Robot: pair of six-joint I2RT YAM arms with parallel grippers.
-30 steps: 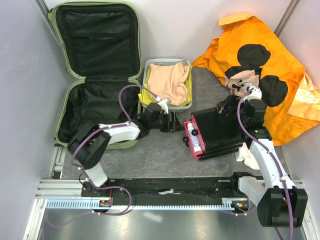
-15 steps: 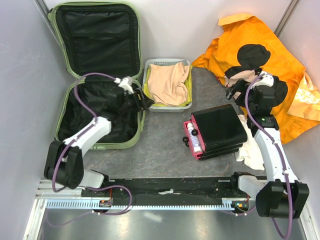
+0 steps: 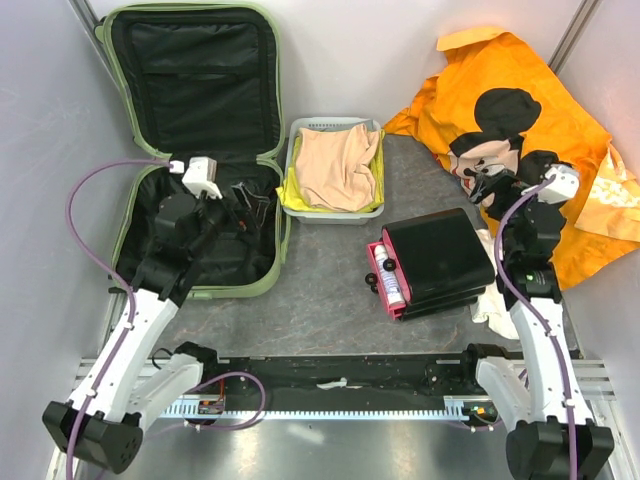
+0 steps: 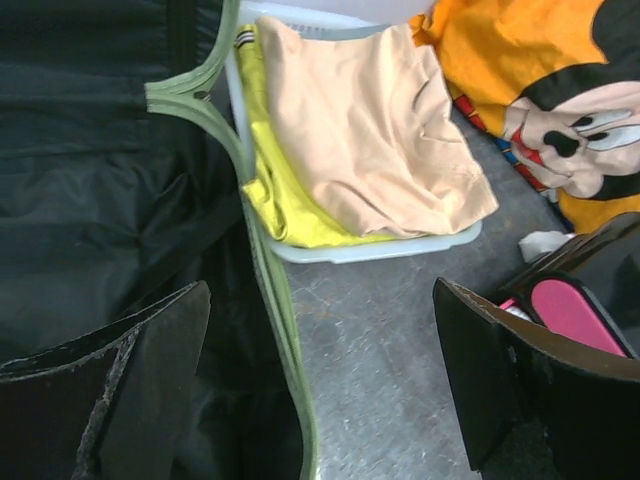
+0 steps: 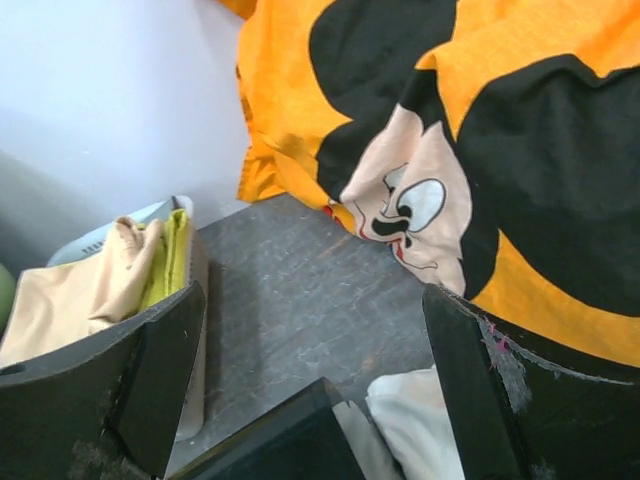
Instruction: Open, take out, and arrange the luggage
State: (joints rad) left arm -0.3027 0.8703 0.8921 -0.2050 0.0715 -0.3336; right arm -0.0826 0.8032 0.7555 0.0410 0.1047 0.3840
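Note:
The luggage (image 3: pixel 190 100), a pale green hard-shell case, lies open at the back left, its lid leaning on the wall and black lining showing in both halves. My left gripper (image 3: pixel 250 203) hovers open over the right side of the lower half. In the left wrist view its fingers (image 4: pixel 150 380) straddle the green rim (image 4: pixel 275 300) with nothing between them. My right gripper (image 3: pixel 487 187) hangs open at the right, over the floor by the Mickey face. The right wrist view shows bare floor between its fingers (image 5: pixel 500 390).
A white mesh basket (image 3: pixel 330 215) with peach and yellow cloth stands beside the luggage. A black box (image 3: pixel 440 255) with an open pink drawer (image 3: pixel 388 278) sits centre right, with a white cloth (image 3: pixel 495 305) beside it. An orange Mickey cloth (image 3: pixel 520 90) is heaped at the back right.
My left arm has swung left from the middle floor to over the luggage's lower half, its jaws widening. The right arm has drawn back to the right, away from the black box.

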